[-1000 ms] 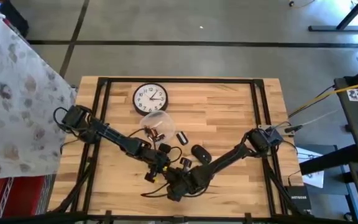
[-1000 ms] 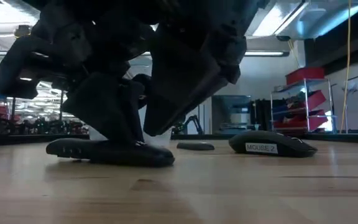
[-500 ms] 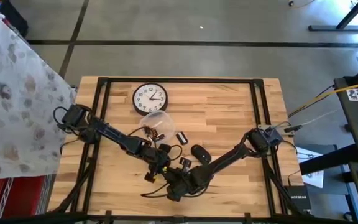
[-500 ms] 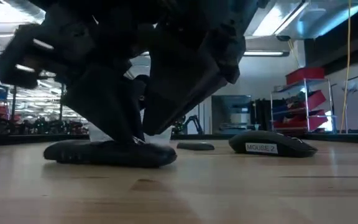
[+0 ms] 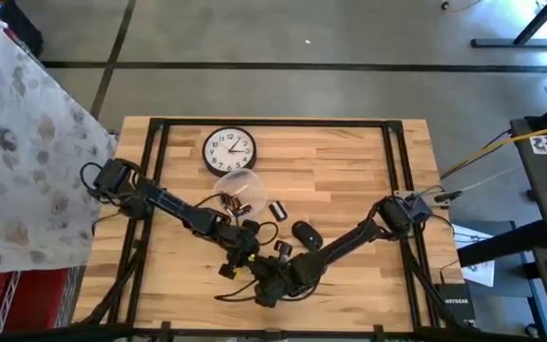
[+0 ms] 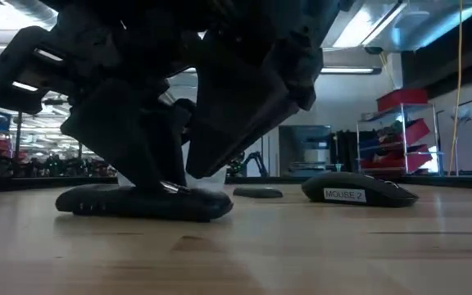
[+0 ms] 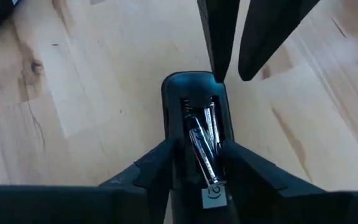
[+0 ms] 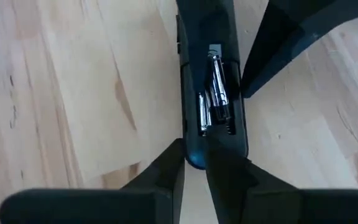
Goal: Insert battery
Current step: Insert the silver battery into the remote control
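Note:
A black remote [image 6: 97, 201] lies face down on the wooden table near its front edge, battery bay [image 7: 197, 115] open upward. One battery [image 8: 205, 109] lies in the bay. My left gripper [image 7: 199, 149] is open around a second battery [image 7: 199, 146] over the bay. My right gripper [image 8: 195, 163] stands at the remote's opposite end with its fingers slightly open. In the high view both grippers [image 5: 254, 261] meet over the remote and hide it. My left gripper has the battery near its raised end [image 7: 209, 177] between its two open fingers, which slant down from above on either side of it. The battery is tilted, its lower end [image 7: 188, 121] down in the bay. My right gripper holds its slightly open fingertips [image 8: 219, 163] just above the remote's rounded end [image 8: 194, 155], slanting down from above. The remote lies flat on the table under them.
A black mouse [image 5: 307, 234] and a small dark cover [image 5: 278, 210] lie just beyond the grippers. Farther back are a clear cup with batteries [image 5: 236, 190] and a round wall clock [image 5: 230, 150]. Bare wood spreads to the table's right.
My left gripper has rocked over the remote, its body tipping upward in the low view. The remote has slid slightly along the table. My right gripper has kept still.

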Controlling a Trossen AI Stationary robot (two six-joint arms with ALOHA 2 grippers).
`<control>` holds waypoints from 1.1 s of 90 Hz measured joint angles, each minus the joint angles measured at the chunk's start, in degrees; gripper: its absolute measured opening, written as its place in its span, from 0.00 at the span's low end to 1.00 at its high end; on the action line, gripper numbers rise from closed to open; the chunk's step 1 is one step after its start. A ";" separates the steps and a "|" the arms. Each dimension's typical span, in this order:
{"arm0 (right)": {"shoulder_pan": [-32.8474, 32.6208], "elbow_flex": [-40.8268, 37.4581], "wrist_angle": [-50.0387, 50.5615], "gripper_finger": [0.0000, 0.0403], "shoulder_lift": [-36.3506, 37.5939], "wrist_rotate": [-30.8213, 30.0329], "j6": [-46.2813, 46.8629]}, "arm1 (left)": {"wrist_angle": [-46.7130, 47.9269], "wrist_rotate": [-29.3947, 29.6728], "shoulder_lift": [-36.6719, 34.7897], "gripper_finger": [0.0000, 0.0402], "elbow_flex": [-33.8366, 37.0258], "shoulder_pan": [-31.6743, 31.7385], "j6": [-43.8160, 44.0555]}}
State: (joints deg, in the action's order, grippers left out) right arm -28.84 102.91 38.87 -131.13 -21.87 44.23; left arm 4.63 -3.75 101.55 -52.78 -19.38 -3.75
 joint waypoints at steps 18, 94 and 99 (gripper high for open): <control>0.00 0.00 0.00 0.12 0.00 -0.13 -0.13 | 1.26 0.59 -1.59 0.31 0.00 0.13 -0.75; 0.09 0.02 -0.42 0.12 0.00 -0.61 -1.03 | 5.59 -1.96 -3.01 0.08 -0.04 0.90 -1.30; 0.09 0.02 -0.43 0.12 0.00 -0.61 -1.03 | 5.45 -1.84 -2.57 0.07 -0.02 0.92 -1.45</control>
State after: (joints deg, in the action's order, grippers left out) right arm -28.75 102.94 38.45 -131.13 -22.48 43.20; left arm 10.08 -5.58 98.98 -52.80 -18.46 -5.20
